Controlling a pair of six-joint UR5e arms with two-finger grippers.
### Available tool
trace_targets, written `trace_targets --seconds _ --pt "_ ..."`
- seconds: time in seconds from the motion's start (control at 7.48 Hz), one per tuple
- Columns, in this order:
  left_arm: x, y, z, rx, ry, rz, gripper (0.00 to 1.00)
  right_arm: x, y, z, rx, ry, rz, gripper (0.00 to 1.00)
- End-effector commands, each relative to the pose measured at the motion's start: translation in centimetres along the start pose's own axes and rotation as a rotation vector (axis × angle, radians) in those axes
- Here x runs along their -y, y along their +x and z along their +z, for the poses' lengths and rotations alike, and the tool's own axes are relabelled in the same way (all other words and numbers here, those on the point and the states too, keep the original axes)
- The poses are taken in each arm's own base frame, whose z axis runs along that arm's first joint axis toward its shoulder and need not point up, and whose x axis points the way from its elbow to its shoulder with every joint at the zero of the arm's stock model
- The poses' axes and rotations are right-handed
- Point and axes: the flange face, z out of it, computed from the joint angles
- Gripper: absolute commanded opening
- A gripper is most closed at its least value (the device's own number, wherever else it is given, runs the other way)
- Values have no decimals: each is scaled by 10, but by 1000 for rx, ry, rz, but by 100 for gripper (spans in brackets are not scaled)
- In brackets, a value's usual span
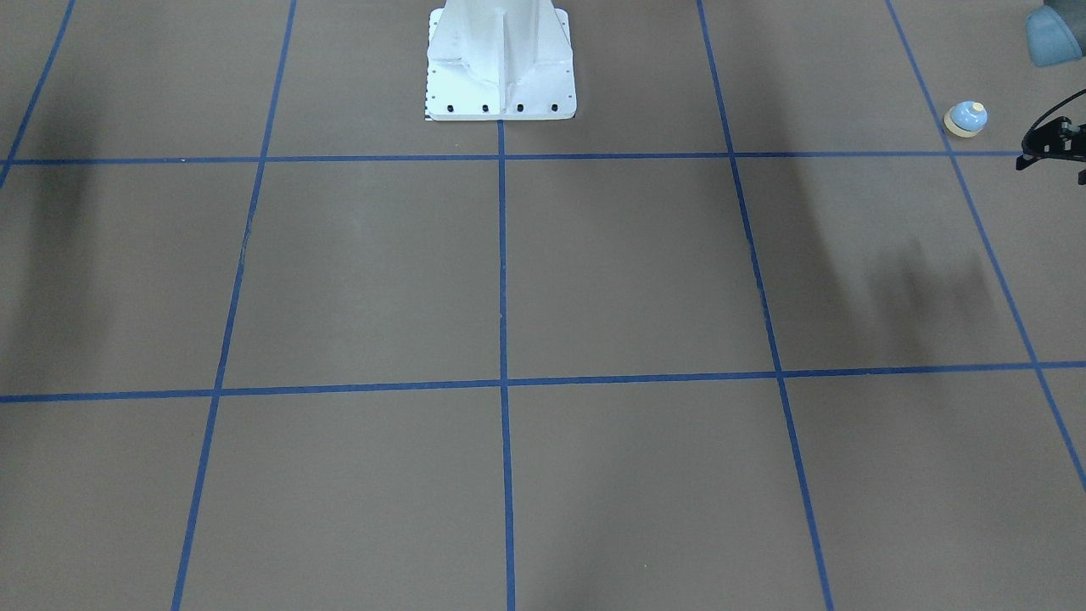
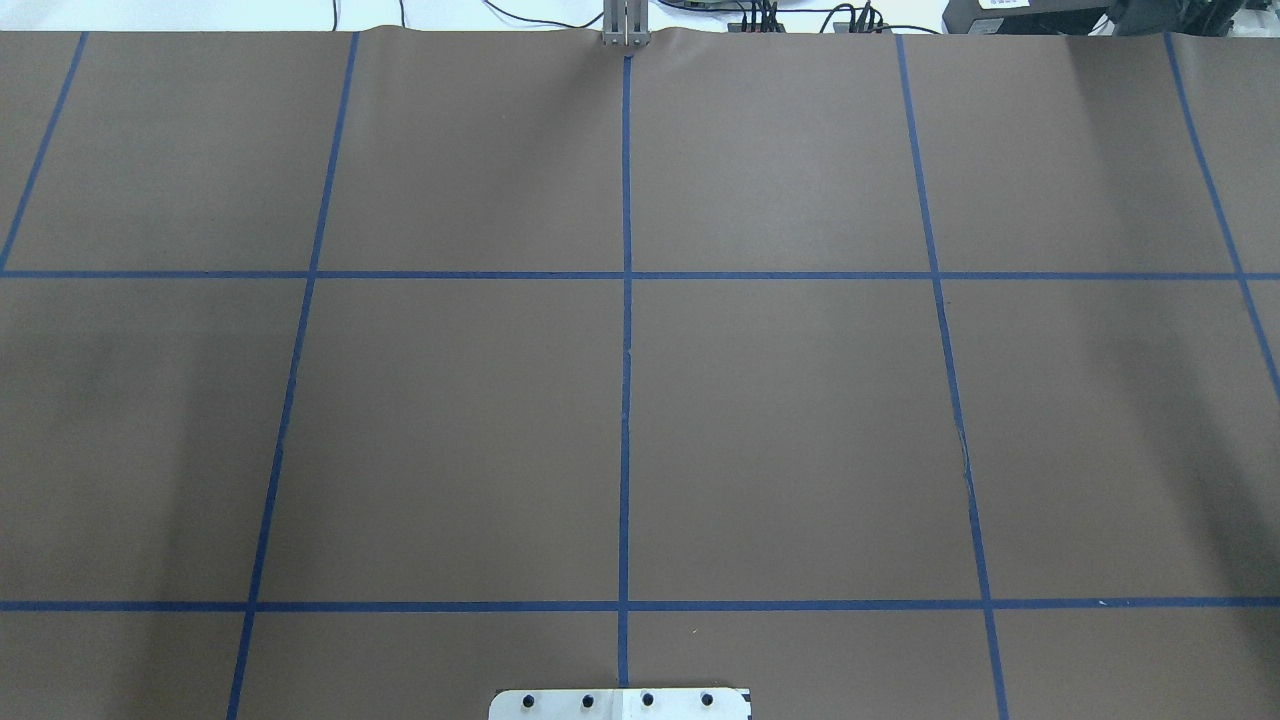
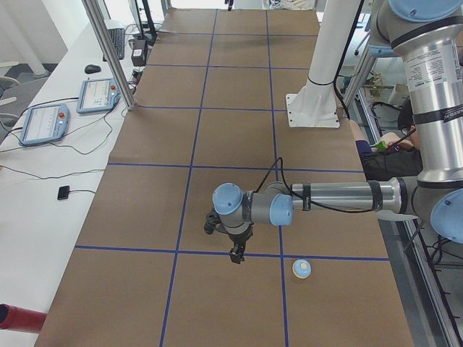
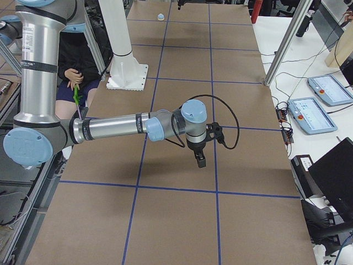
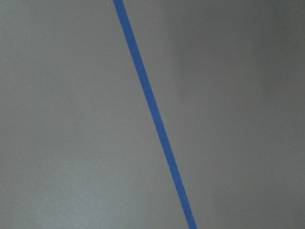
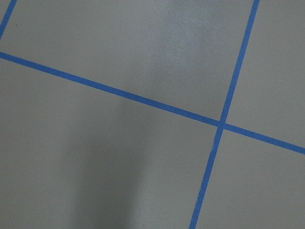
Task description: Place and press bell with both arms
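Light-blue bell (image 1: pixel 965 119) upright on the brown-papered table (image 2: pixel 800 420), neither arm touching it.
On my screens the bell sits near the table's end on the robot's left, just on the robot's side of a blue tape line (image 1: pixel 594 156), cream button up. My left gripper (image 3: pixel 236 254) points down near it but apart from it, forearm stretched level over the table. My right gripper (image 4: pixel 201 161) hangs the same way towards the other end, well apart from the bell. Both show clearly only in the side views, so I cannot tell whether either pair of fingers is spread or pressed together. Both wrist cameras show brown paper and tape.
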Motion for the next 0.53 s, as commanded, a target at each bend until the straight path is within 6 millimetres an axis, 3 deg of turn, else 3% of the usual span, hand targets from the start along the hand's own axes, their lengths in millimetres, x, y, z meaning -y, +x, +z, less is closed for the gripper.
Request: trace_targets --seconds 0.0,0.4 --pt "-37 0 40 -14 -110 -13 100 1 -1 -1 0 2 -2 100" --pt "-57 -4 80 -62 -212 -28 100 3 -2 -2 1 6 -9 100"
